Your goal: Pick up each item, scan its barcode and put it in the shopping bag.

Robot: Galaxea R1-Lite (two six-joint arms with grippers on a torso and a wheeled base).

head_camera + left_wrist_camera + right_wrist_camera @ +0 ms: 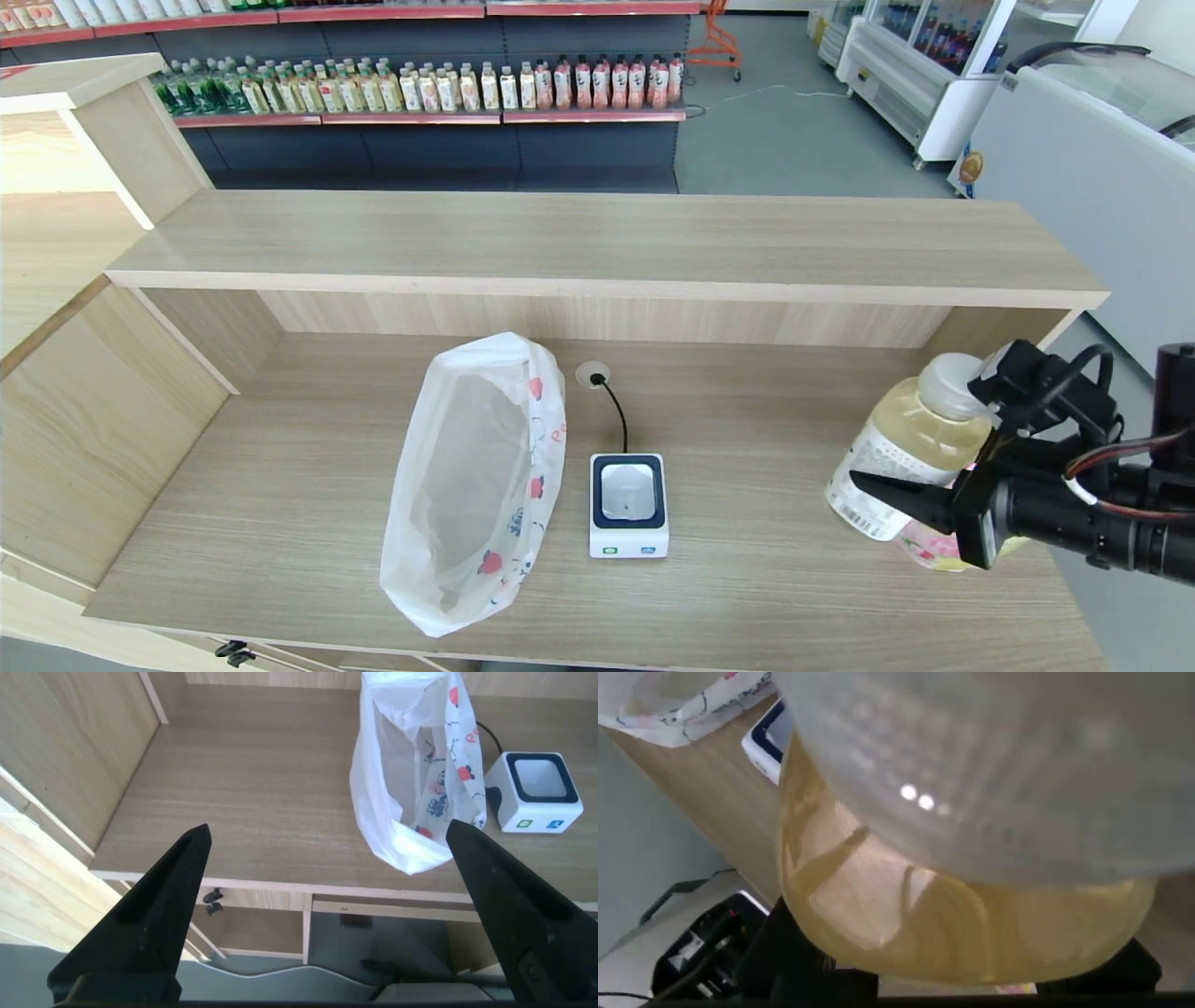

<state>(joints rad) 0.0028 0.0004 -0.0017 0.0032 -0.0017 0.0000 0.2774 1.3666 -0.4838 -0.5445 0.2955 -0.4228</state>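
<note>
1. The right pincer is clamped on the see-through plastic bottle of pale yellow drink with a white cap.
2. The bottle is at the right end of the light wooden counter. It is tilted, with its cap pointing up and to the right. Its white label with black bars faces down and to the left.
3. The white box-shaped scanner with a dark-framed window sits in the middle of the counter, well apart from the bottle. A black cable runs from its back into a round hole.
4. The thin white plastic shopping bag with small red pictures stands open just left of the scanner.
5. The left pincer hangs over the near edge of the counter. Its fingers are wide apart and hold nothing.
</note>
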